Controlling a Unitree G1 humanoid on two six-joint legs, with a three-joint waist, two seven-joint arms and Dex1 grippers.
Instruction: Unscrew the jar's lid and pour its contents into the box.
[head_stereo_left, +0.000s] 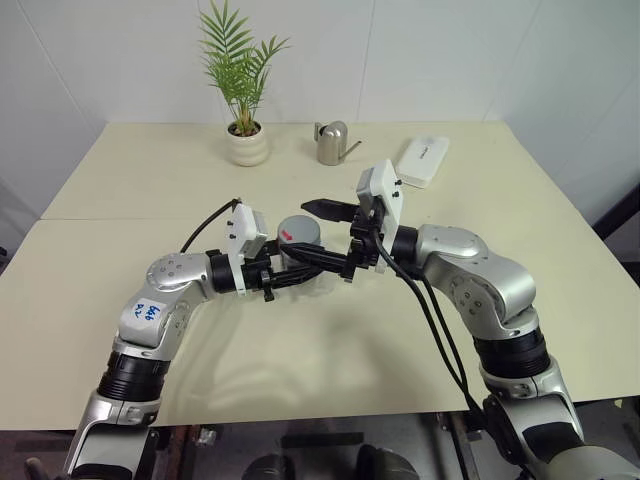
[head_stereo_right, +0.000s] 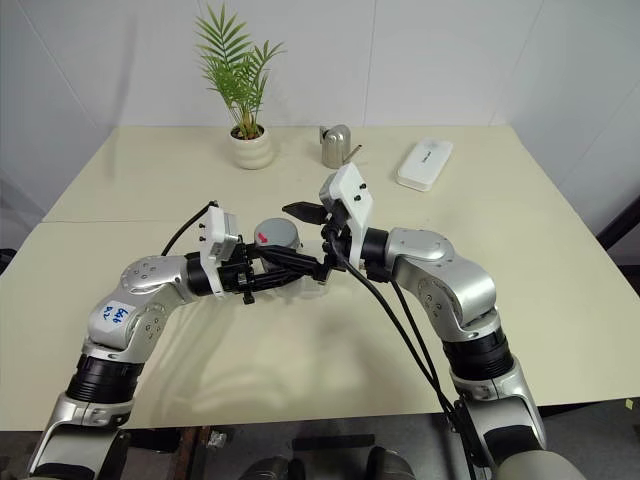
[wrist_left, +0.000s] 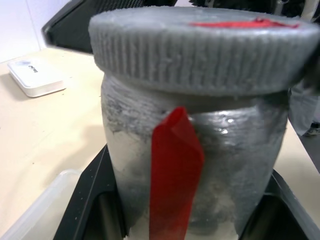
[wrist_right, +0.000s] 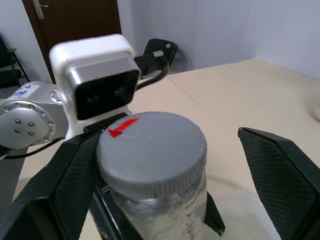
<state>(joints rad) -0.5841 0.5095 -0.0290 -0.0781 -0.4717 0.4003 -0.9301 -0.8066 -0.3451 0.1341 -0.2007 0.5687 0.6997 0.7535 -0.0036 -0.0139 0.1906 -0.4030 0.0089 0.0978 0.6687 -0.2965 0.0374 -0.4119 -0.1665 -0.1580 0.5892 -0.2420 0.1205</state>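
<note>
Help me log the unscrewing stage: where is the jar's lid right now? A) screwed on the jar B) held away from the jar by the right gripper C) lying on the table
A: the lid sits on the jar, which the left gripper clamps, while the right gripper straddles it, open.

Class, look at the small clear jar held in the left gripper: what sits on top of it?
A round grey ribbed screw lid with a red mark caps the small clear jar. The jar's contents cannot be made out through its cloudy wall.
</note>
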